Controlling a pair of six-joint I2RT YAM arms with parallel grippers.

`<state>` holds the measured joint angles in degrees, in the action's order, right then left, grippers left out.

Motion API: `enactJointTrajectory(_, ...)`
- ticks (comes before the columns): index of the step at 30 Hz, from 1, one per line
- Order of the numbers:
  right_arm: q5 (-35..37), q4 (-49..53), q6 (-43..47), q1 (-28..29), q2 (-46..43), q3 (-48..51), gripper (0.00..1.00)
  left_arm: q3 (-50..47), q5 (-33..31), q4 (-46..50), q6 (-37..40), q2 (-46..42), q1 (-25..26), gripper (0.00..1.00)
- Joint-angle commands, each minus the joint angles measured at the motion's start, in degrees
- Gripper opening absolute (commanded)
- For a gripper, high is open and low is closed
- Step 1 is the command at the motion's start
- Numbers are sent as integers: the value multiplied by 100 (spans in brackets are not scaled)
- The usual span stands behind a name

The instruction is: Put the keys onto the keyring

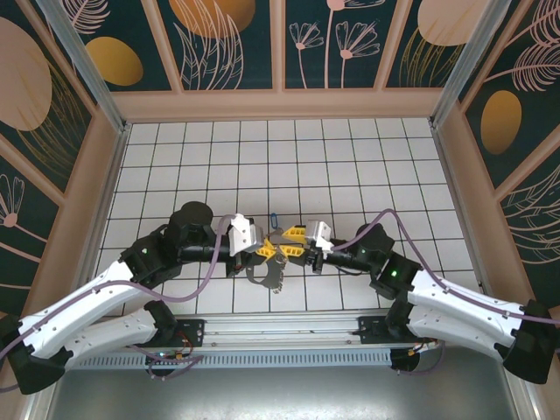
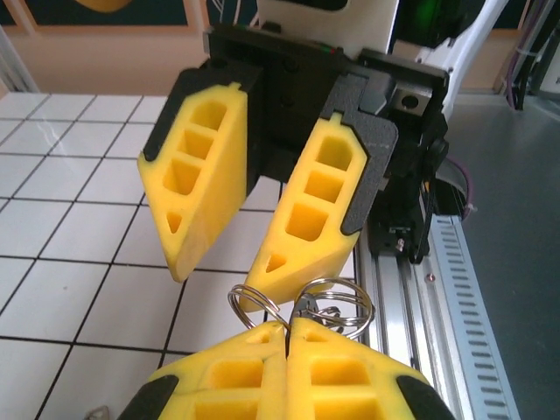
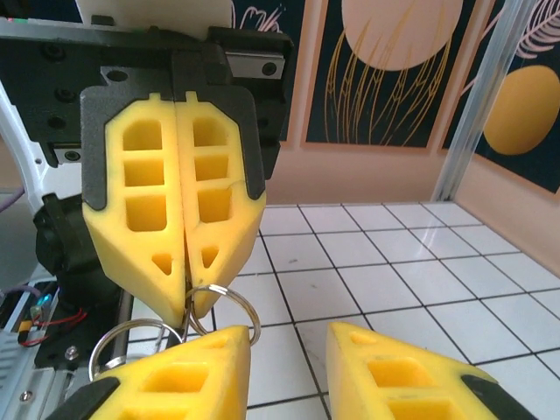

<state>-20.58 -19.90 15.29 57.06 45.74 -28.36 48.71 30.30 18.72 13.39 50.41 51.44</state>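
Closest to the lens in your left wrist view are the left gripper's (image 2: pixel 287 325) own yellow fingers (image 2: pixel 350 367), pressed flat together and clamped on the keyring (image 2: pixel 337 304) by two silvery wire rings that stick out past the tips. Facing them, the right gripper (image 2: pixel 216 289) hangs with its jaws parted and nothing between them. One of its tips sits just beside a ring, and you cannot tell whether they touch. Its black body blocks much of the white tiled floor (image 2: pixel 61 219) beyond, and a grooved metal rail (image 2: pixel 459 289) shows beside it. In your right wrist view the right gripper's two fingers (image 3: pixel 411 376) stand apart at the bottom, released. The left gripper across from them is clenched, the two rings dangling from its tips just above one right finger. Behind it rise patterned wall panels (image 3: pixel 394 79) and a metal corner post (image 3: pixel 477 105). From the top camera the two grippers meet tip to tip over the near part of the floor, and they cover the pinch itself. The keyring's grey loop (image 1: pixel 262 273) shows just on their near side, with small silvery bits at its right edge. A blue clip shows just beyond the grippers, at the far end of the loop and free of both claws. Purple cables (image 1: pixel 385 213) trail along both arms.
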Motion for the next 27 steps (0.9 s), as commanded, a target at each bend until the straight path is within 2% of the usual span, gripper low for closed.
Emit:
enactJointTrajectory(1,-97,500,307,130,-56,-325,30,179,-203,218,165,125,4,0)
enactJointTrajectory(9,-33,681,514,174,-24,-348,29,203,-72,314,185,170,4,0)
enactJointTrajectory(20,-210,772,808,176,305,-635,21,238,-3,553,314,214,6,0)
enactJointTrajectory(27,-372,1273,931,176,314,-811,25,192,-17,559,334,188,2,0)
